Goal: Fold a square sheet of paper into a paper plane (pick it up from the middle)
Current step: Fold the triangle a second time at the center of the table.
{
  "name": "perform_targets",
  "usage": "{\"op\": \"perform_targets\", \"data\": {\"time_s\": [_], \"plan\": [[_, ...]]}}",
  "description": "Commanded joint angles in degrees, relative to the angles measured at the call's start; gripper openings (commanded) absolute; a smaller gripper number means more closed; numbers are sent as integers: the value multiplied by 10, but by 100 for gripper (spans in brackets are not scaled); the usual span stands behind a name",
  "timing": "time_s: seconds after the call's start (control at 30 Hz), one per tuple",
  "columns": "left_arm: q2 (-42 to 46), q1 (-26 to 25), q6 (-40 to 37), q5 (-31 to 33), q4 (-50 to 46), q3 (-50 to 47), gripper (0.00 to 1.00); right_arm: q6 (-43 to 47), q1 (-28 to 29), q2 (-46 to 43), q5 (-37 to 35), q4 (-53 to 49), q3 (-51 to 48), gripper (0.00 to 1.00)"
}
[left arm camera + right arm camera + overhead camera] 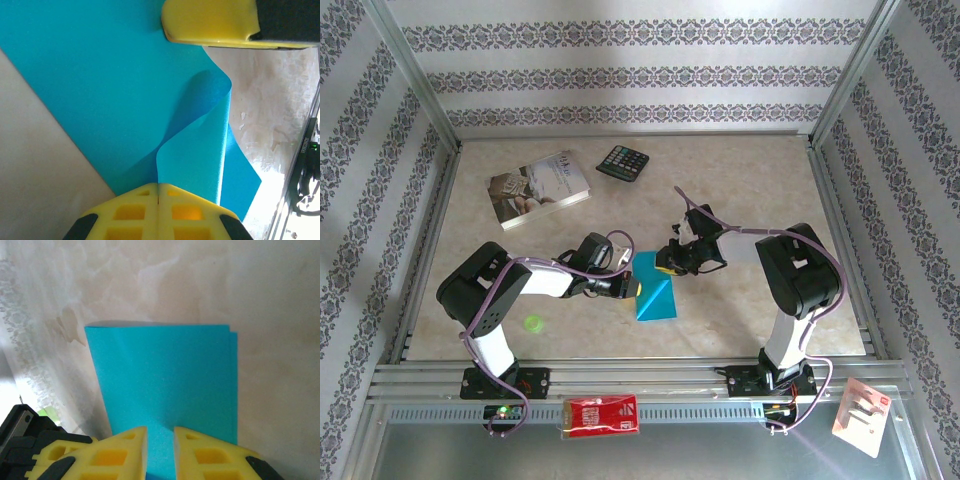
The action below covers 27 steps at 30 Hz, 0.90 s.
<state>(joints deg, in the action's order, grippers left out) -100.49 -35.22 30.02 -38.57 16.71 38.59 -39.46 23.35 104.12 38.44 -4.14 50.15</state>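
Left gripper [158, 186] clamped shut on a lifted flap of the square sheet of paper [100, 75], which lies part-folded near-right of the book [538, 187]. Right gripper [160, 432], jaws slightly apart, rests on it. Risk: sheet slides under that loose hold, so the crease lands crooked or the flap tears.
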Motion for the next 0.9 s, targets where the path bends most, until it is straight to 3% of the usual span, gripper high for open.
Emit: {"op": "perform_targets", "data": {"time_s": [0.0,0.33,0.53,0.7,0.87], "plan": [[-17,-8,-21,54,-57,-21,0,-2,-5,7,9,-9,21,23],[-19,-8,-24,59,-69,-19,0,-10,-24,-34,27,-21,27,24],[-22,-9,-20,65,-69,-18,0,-37,-27,-127,18,-18,-44,21],[-26,-9,-16,67,-64,-21,0,-96,38,-220,-14,7,-130,10],[-30,-10,-14,64,-59,-23,0,-158,132,-253,-55,55,-179,4]]}}
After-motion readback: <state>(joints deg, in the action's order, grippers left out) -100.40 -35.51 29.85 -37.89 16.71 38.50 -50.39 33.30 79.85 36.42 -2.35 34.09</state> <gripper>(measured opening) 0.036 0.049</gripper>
